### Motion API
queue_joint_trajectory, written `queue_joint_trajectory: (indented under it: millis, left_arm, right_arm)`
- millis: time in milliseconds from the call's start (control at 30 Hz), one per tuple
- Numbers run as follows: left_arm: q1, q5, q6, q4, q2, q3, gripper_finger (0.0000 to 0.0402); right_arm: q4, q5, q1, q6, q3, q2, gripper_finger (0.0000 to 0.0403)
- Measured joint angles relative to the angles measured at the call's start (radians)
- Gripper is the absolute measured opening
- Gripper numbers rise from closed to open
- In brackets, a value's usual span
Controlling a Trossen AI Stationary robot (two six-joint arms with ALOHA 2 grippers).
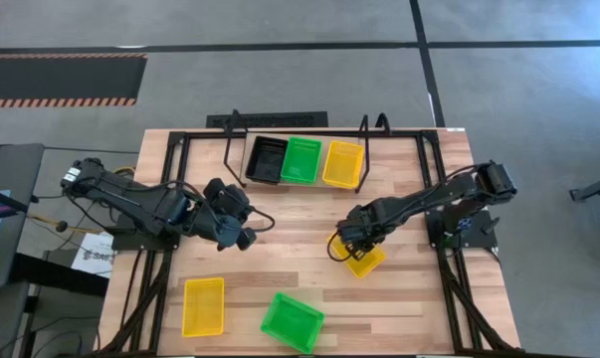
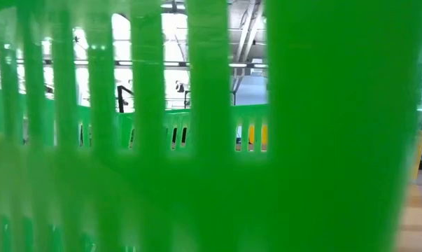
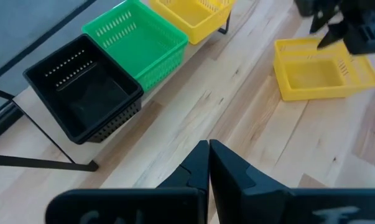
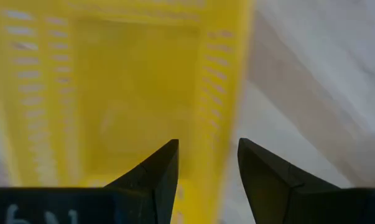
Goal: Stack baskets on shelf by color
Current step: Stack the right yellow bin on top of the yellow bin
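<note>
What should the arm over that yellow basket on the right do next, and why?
Probably lower a little and close: the right gripper hangs open with its fingers straddling the wall of the loose yellow basket, which lies on the table, not yet on the shelf.

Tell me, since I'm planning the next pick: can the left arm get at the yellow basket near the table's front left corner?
Probably yes. That yellow basket lies alone on bare wood in front of the left tool, which is shut and empty, with nothing between them.
</note>
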Motion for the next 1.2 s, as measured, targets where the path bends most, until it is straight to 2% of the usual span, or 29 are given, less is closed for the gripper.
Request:
queue_joint_trajectory:
  millis: [167,300,400,533,567,733,1000,1200]
  left_arm:
    - [0.003,-0.001,-0.028,0.002,0.0,0.0,0.0]
    - [0.003,-0.001,-0.058,0.006,0.0,0.0,0.0]
    - [0.003,-0.001,-0.078,0.008,0.0,0.0,0.0]
    - [0.003,-0.005,-0.095,0.016,0.0,0.0,0.0]
    - [0.003,-0.009,-0.098,0.015,0.0,0.0,0.0]
    - [0.004,-0.025,-0.104,0.017,0.0,0.0,0.0]
    - [0.009,-0.025,-0.123,0.019,0.0,0.0,0.0]
    - [0.009,-0.026,-0.124,0.019,0.0,0.0,0.0]
  right_arm:
    - [0.14,-0.021,-0.032,-0.061,-0.063,0.002,0.0183]
    - [0.15,-0.038,-0.059,-0.067,-0.077,0.002,0.0172]
    - [0.149,-0.042,-0.071,-0.079,-0.077,0.002,0.0129]
    - [0.151,-0.07,-0.084,-0.113,-0.077,0.002,0.0029]
    - [0.152,-0.074,-0.087,-0.125,-0.077,0.002,0.0018]
    - [0.152,-0.073,-0.089,-0.136,-0.042,-0.002,0.0009]
    - [0.112,0.071,-0.087,-0.228,0.223,-0.006,0.0004]
    - [0.04,0.368,-0.125,-0.263,0.453,-0.007,0.0003]
